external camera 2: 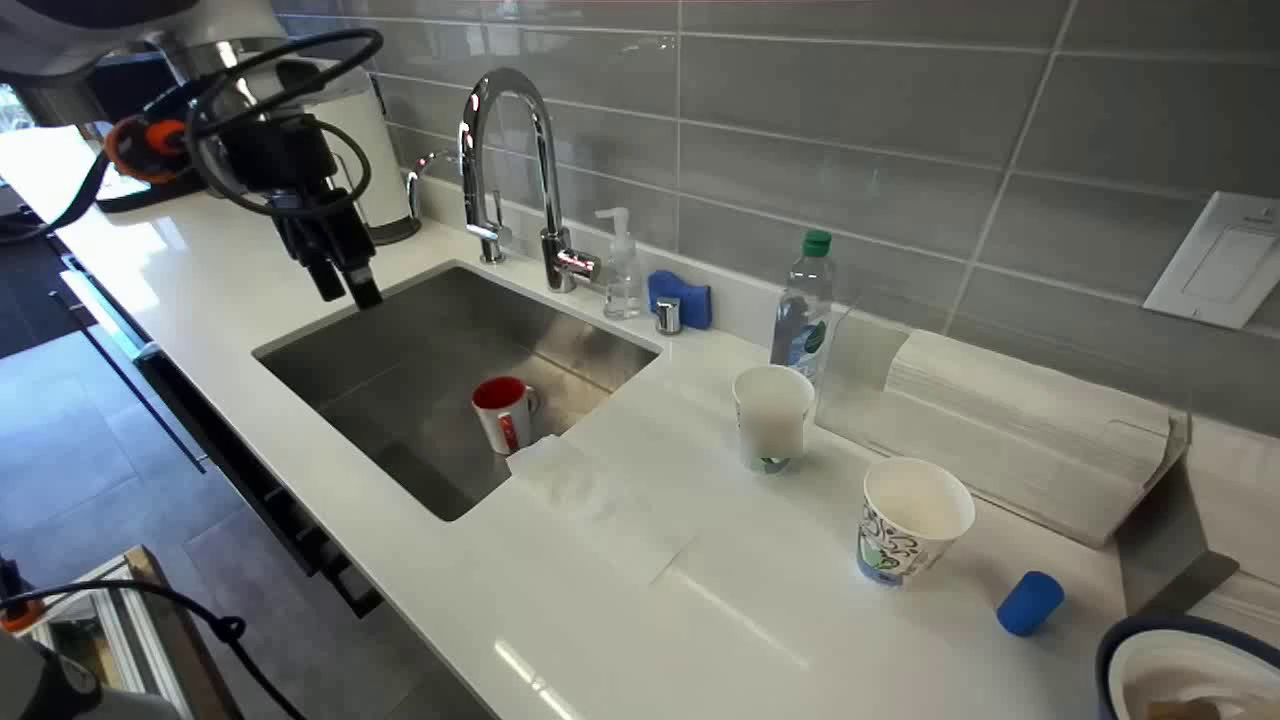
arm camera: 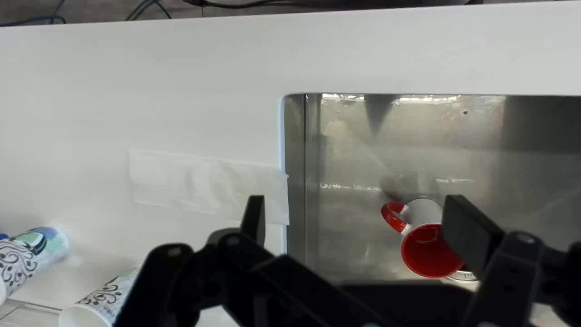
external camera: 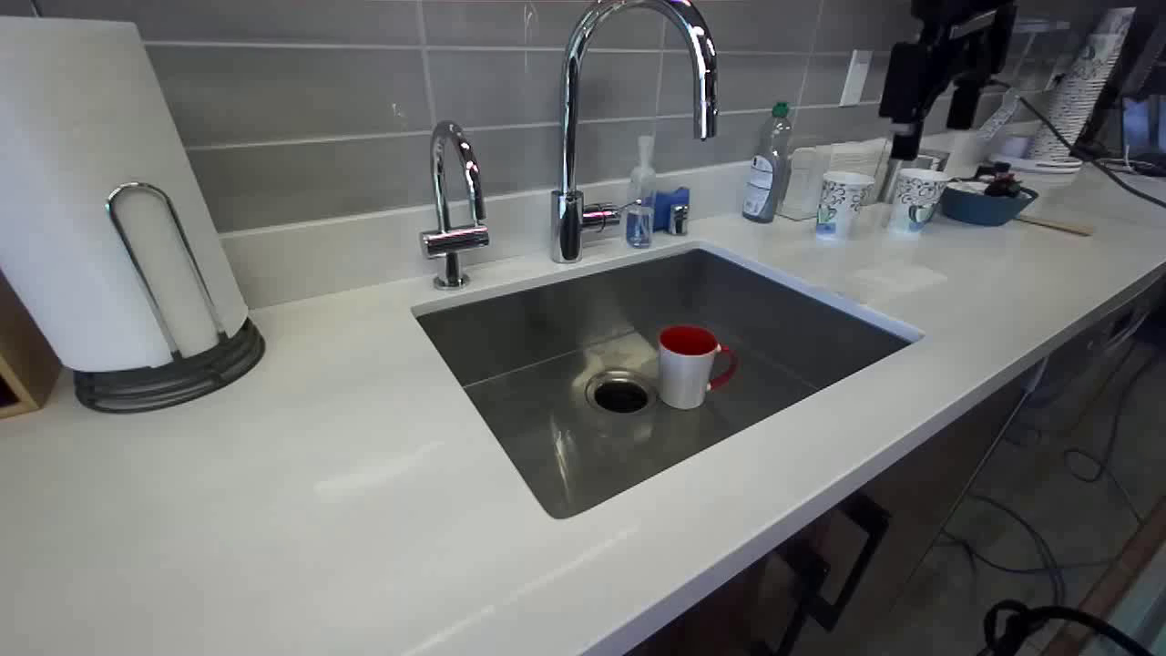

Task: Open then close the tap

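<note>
Wrist view: your gripper [arm camera: 356, 213] is released, jaws wide apart. In an exterior view it hangs well away from your tap [external camera: 569, 155], at its 3 o'clock. Tap stands on counter [external camera: 273, 456] at 11 o'clock from the sink [external camera: 537, 328]; small tap [external camera: 455, 240] at 9 o'clock from its base. Mug [external camera: 683, 378] upright in the sink, beside drain [external camera: 621, 395].

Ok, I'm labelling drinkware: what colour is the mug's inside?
Red: the mug's inside shows best in the wrist view.
</note>
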You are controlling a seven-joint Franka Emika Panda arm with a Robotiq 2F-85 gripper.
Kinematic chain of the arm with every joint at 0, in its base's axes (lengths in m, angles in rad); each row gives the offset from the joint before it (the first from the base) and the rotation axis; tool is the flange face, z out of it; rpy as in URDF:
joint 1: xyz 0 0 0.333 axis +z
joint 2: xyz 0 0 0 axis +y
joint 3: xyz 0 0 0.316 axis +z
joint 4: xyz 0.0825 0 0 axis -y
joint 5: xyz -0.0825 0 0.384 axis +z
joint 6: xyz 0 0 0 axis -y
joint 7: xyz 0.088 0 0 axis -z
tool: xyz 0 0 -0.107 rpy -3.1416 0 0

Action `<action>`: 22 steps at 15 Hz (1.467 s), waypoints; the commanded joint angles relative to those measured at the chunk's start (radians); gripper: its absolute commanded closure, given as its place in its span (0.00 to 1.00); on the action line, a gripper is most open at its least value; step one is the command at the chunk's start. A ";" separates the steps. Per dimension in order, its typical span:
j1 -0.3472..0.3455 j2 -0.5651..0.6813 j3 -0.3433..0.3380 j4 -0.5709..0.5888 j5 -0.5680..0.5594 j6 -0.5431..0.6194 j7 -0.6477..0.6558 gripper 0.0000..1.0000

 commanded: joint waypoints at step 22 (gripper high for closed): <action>0.020 0.466 -0.405 0.356 0.520 0.336 -0.609 0.00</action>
